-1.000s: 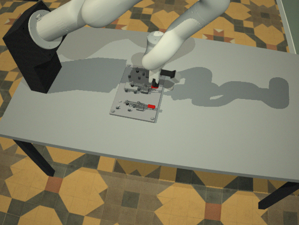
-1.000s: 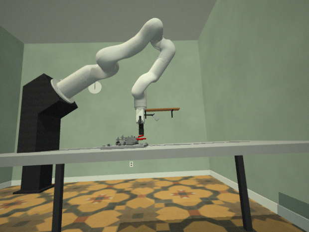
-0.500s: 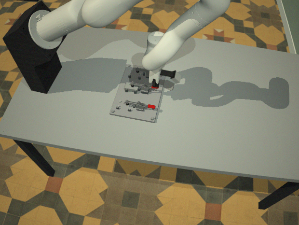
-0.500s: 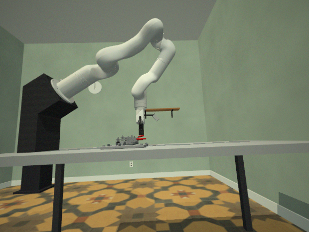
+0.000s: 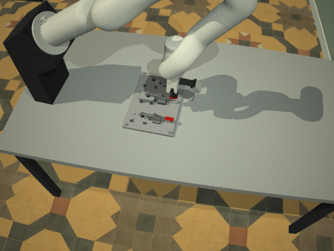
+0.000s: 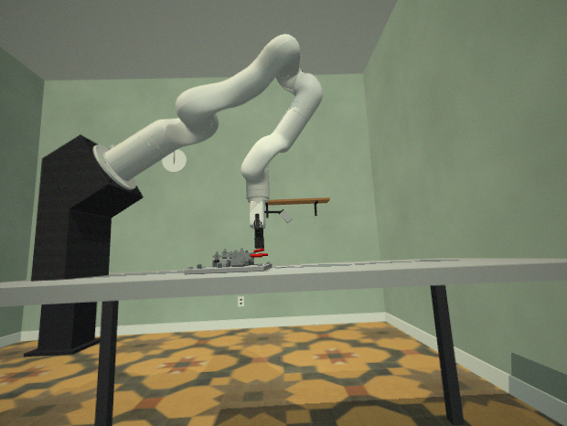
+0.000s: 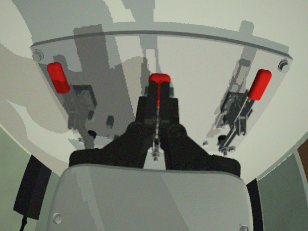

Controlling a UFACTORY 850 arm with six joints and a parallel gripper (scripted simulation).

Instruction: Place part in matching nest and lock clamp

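Fingers [image 5: 173, 92] [image 6: 259, 238] clenched, nothing between them, directly above middle red handle [image 5: 173, 97] [image 7: 159, 78]. Part [image 5: 146, 97] sits in middle nest.

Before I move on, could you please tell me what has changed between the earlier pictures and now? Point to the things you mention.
Nothing has visibly changed: I see no movement, and nothing was taken hold of or let go. The arm [image 5: 186, 55] [image 6: 293, 123], the shut claw [image 5: 173, 95] [image 6: 259, 246] [image 7: 158, 94] over the middle red handle [image 5: 173, 98] [image 6: 259, 250] [image 7: 160, 77], and the fixture plate [image 5: 161, 129] [image 6: 219, 271] [image 7: 200, 64] stayed as they were.
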